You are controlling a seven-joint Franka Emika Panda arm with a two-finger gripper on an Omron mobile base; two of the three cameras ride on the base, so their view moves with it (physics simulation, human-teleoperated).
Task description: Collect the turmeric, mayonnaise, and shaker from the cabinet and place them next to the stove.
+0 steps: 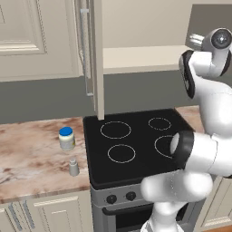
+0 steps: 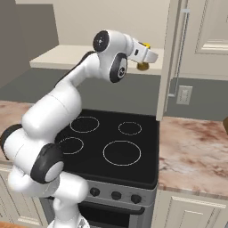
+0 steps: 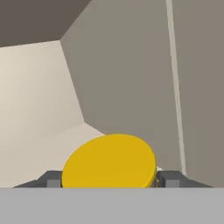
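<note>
My gripper (image 2: 143,63) reaches in over the cabinet's beige shelf board (image 2: 67,57), beside the open cabinet door (image 2: 171,58). The turmeric (image 2: 142,67) shows as a small yellow-orange jar under the hand. In the hand view its round yellow face (image 3: 109,164) sits between my two dark fingertips (image 3: 52,179), and the gripper (image 3: 111,180) is shut on it. The mayonnaise (image 1: 66,138), white with a blue lid, stands upright on the marble counter left of the stove (image 1: 136,140). The slim grey shaker (image 1: 73,167) stands a little nearer the counter's front edge.
The open cabinet door (image 1: 93,54) hangs edge-on over the stove's left rear corner. Marble counter (image 2: 196,147) runs on both sides of the black cooktop (image 2: 111,142). A wall outlet (image 2: 184,94) sits behind the right counter. My own white arm rises over the stove's front.
</note>
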